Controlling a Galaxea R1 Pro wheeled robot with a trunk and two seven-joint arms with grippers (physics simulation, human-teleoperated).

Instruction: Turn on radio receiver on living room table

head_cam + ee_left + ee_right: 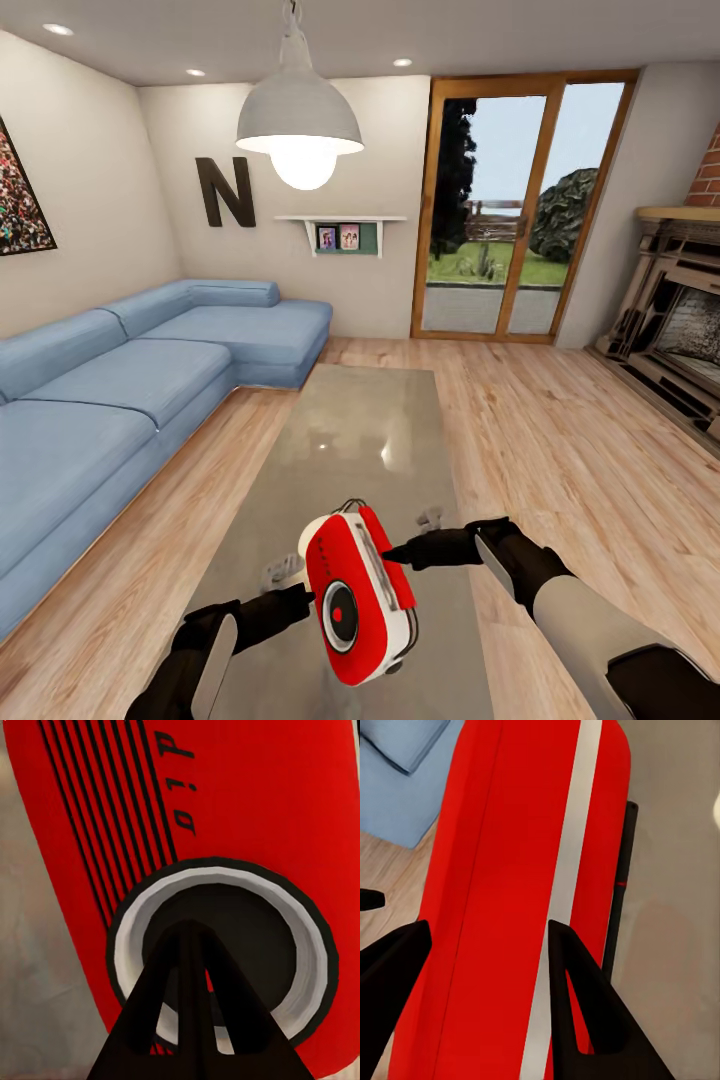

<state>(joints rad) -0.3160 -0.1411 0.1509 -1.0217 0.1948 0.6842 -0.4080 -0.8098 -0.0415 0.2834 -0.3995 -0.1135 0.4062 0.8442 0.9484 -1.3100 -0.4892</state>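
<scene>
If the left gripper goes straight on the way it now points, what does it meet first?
Most likely the round dial on the radio receiver. In the left wrist view the left gripper, fingers together, aims at the dial's dark centre from very close; whether it already touches, I cannot tell.

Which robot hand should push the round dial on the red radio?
The left, probably. The left gripper is shut, its tip right at the radio's dial. The right gripper straddles the radio's side, seemingly holding it over the table.
</scene>
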